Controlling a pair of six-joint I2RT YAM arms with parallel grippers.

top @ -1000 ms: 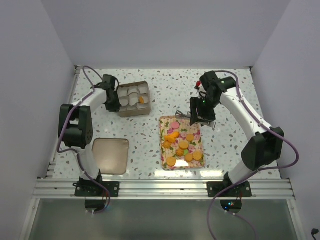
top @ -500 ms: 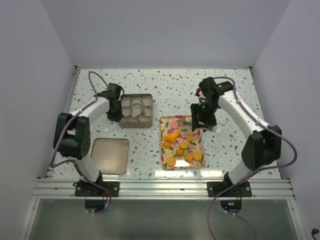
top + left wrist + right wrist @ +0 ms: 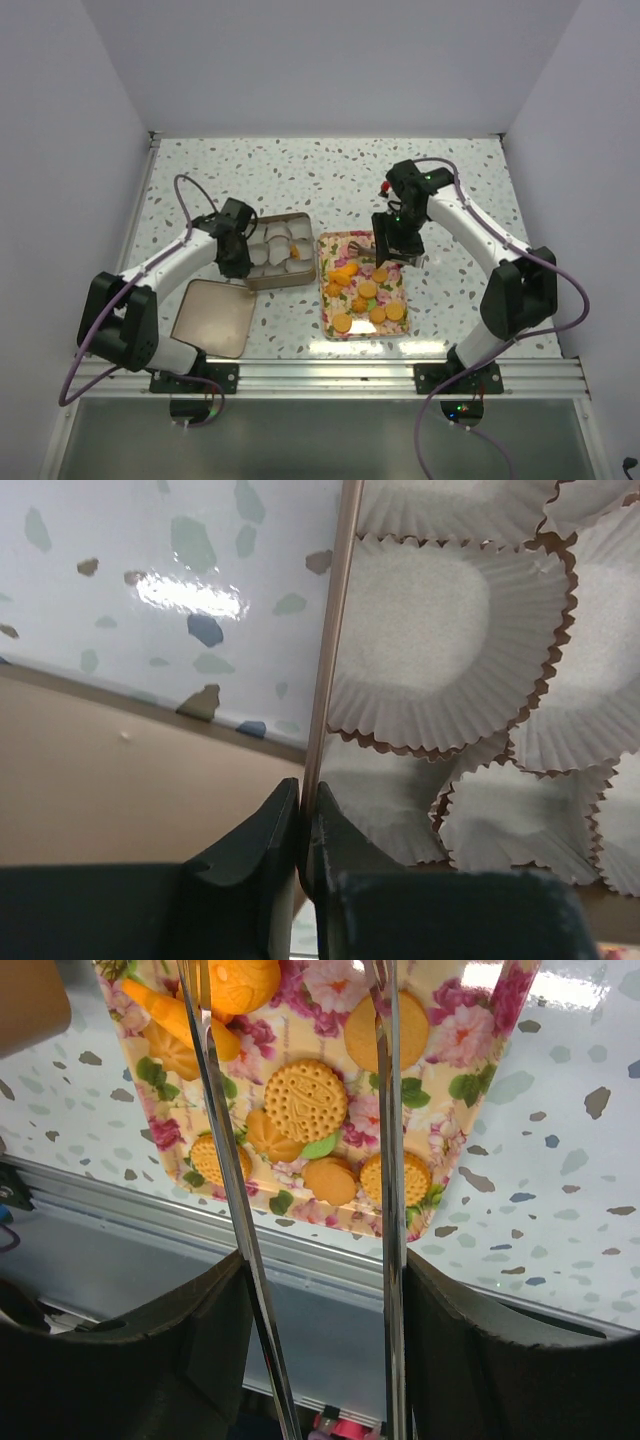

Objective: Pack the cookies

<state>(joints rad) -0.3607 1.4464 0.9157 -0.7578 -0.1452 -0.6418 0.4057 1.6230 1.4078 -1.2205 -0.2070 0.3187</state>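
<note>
The cookies (image 3: 366, 292), mostly orange discs with a few pink ones at the far end, lie on the flowered tray (image 3: 327, 300); the right wrist view shows several of them (image 3: 305, 1100). One orange cookie (image 3: 294, 253) sits in the tin (image 3: 262, 282) of white paper cups (image 3: 440, 630). My left gripper (image 3: 241, 263) is shut on the tin's thin left wall (image 3: 326, 680), with the pads (image 3: 272, 830) pinching it. My right gripper (image 3: 386, 248) is part open around metal tongs (image 3: 385, 1110). The tongs' arms are spread, above the tray's far half.
The tin's brown lid (image 3: 212, 318) lies on the speckled table left of the tray, with its near-right corner at the table's front rail; it also shows in the left wrist view (image 3: 100, 770). The tin stands close to the tray's left rim. The front rail (image 3: 300, 1250) runs below the tray.
My left gripper has dragged the tin nearer and to the right, close beside the tray. My right gripper has come down a little with the tongs, over the tray's far end.
</note>
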